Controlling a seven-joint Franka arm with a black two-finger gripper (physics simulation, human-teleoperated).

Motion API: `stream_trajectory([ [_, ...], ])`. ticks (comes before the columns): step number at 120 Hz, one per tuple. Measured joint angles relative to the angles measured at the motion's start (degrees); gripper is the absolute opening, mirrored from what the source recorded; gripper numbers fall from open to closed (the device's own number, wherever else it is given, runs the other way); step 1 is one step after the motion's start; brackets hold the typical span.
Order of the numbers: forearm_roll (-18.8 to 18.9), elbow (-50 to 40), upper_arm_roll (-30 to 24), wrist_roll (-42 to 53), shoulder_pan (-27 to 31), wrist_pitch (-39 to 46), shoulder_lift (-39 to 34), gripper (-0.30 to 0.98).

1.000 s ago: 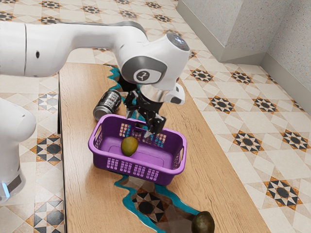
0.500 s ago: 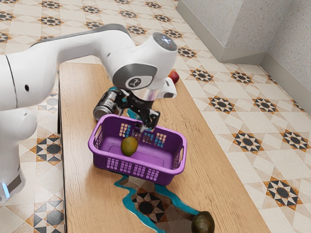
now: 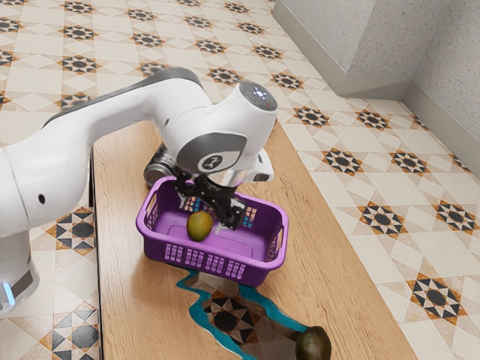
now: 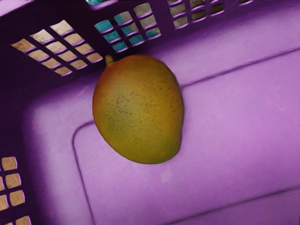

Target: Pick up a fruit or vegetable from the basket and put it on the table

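Observation:
My gripper (image 3: 201,214) is open in the exterior view, low over the purple basket (image 3: 258,271), its two fingers spread above and around the mango. The yellow-green mango (image 3: 199,227) rests on the basket's floor, toward the end at the exterior view's left. In the wrist view the mango (image 4: 138,110) has a reddish patch and a small stem, and lies beside the perforated wall of the basket (image 4: 239,122). Whether a finger touches it, I cannot tell.
A can (image 3: 157,166) lies behind the basket, partly covered by the arm. A dark green fruit (image 3: 313,345) sits near the exterior view's lower edge, on the wooden table (image 3: 322,270), beyond a teal-edged patch.
My hand has come down into the basket's opening, closer to the mango, while the mango and basket have stayed put. The arm now hides the red fruit behind it.

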Motion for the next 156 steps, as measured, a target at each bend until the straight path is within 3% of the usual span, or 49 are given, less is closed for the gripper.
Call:
stream_trajectory([
  [54, -1.68, -2.68, -4.41, 1.35, 4.22, 5.92, 2.45, 0.66],
  [156, -3.36, -5.71, -8.12, 2.29, 6.81, 8.96, 3.10, 0.64],
])
